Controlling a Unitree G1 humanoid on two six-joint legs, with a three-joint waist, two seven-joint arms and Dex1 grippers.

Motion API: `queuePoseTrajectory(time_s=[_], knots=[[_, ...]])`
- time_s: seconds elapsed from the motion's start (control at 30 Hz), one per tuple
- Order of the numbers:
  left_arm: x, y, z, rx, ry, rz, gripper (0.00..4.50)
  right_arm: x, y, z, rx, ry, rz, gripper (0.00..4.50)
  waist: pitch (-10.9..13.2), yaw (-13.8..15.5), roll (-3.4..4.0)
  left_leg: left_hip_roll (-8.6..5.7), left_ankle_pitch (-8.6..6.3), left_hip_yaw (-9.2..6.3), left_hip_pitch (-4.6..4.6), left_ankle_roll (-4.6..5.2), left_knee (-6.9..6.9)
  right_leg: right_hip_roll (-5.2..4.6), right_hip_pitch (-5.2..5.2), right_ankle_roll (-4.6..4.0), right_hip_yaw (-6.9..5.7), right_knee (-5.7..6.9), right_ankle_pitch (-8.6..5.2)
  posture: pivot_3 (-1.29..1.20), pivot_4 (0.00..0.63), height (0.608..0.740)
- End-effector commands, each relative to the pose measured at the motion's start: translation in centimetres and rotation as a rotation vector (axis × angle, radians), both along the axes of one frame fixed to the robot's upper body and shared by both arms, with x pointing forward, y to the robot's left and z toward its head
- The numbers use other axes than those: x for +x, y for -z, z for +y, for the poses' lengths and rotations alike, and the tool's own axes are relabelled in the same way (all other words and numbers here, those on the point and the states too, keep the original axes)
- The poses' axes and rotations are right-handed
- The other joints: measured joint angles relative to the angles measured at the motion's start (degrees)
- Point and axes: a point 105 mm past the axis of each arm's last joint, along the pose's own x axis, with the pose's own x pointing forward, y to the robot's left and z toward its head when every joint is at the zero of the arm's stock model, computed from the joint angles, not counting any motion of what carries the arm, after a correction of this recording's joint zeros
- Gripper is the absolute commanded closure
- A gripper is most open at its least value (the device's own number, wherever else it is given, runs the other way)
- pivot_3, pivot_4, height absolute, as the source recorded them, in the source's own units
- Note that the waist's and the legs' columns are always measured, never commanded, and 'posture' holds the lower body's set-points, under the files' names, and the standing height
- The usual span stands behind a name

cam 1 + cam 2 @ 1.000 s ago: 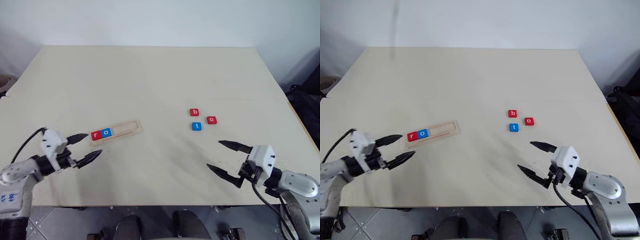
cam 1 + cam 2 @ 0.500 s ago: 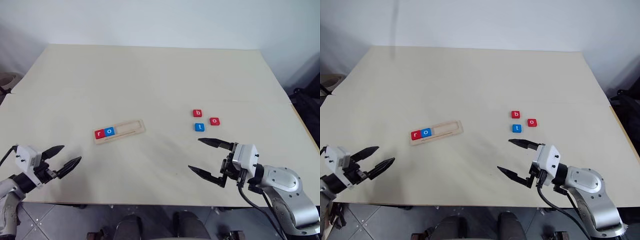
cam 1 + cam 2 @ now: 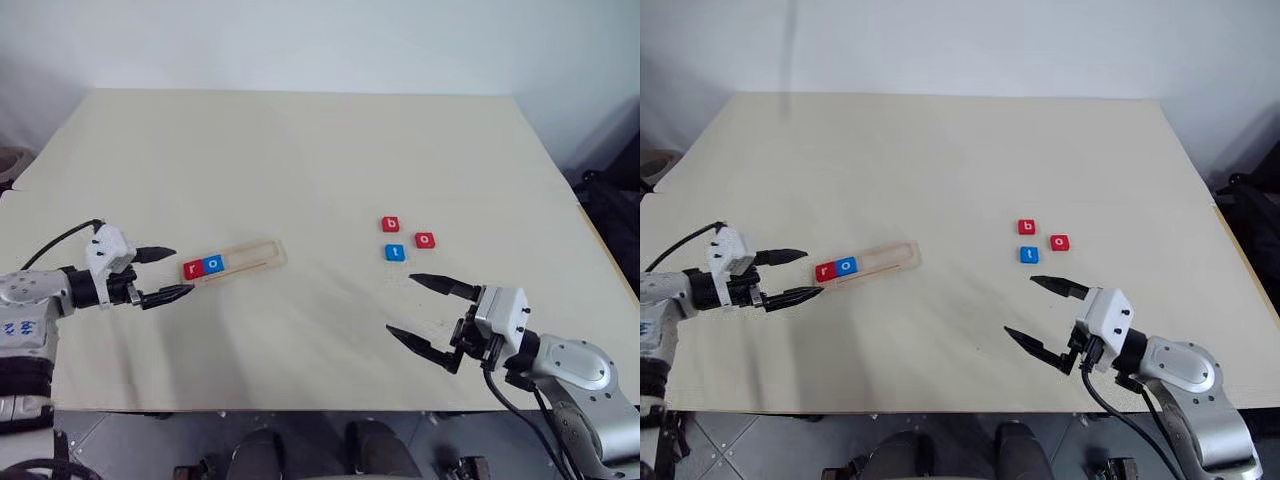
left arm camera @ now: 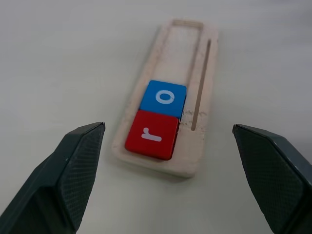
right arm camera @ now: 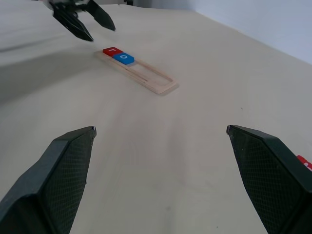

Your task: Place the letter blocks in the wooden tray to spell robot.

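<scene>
left gripper swinging back in beside the wooden tray, lower left, jaws open | right gripper hanging wide open, empty | b block needing pickup next

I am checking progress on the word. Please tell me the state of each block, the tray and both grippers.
r block: in tray, at its end, flat.
blue o block: in tray, touching r.
tray: flat on table, rest of groove empty.
b block: loose on table.
t block: loose on table.
red o block: loose on table.
left gripper: open, empty.
right gripper: open, empty.
</scene>
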Motion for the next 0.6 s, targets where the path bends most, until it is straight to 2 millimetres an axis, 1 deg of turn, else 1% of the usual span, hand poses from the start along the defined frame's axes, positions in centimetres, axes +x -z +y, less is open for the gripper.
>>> queuePoseTrajectory(time_s=[0.03, 0.1, 0.2, 0.37, 0.6], knots=[[0.5, 0.7, 0.2, 0.045, 0.033, 0.027, 0.04, -0.6, -1.1, 0.2, 0.015, 0.001, -0.035, 0.00, 0.0, -0.2, -0.01, 0.04, -0.03, 0.13, 0.00, -0.01, 0.03, 0.00, -0.06, 0.01, 0.00, 0.01, 0.01, 0.00, 0.150, 0.740], [1.2, 1.0, 0.1, 0.066, 0.030, 0.021, 0.04, -0.7, -1.0, 0.3, 0.016, 0.007, -0.032, 0.00, 0.0, -0.3, -0.02, 0.07, -0.05, 0.25, 0.04, -0.01, 0.06, 0.00, -0.10, 0.02, 0.02, 0.03, 0.01, 0.00, 0.150, 0.740], [2.3, 0.9, -0.3, 0.045, 0.015, 0.009, 0.04, -1.1, -1.1, 0.6, 0.029, 0.003, -0.025, 0.00, 0.0, -0.1, -0.06, 0.08, -0.07, 0.27, 0.06, 0.00, 0.09, 0.00, -0.11, 0.03, 0.02, 0.08, 0.01, 0.00, 0.150, 0.740], [2.4, 2.2, -0.9, 0.063, 0.050, 0.072, 0.04, -1.7, -1.1, 1.5, 0.058, -0.026, 0.002, 0.00, 0.0, 0.0, -0.07, 0.08, -0.07, 0.28, 0.08, 0.01, 0.14, 0.00, -0.10, 0.03, 0.03, 0.16, 0.01, 0.00, 0.150, 0.740], [2.2, 2.9, -1.5, 0.067, 0.102, 0.141, 0.04, -1.5, -1.6, 2.0, 0.099, -0.029, 0.013, 0.00, 0.0, 0.1, -0.10, 0.07, -0.10, 0.28, 0.10, 0.05, 0.21, -0.01, -0.10, 0.03, 0.03, 0.24, 0.01, 0.00, 0.150, 0.740]])
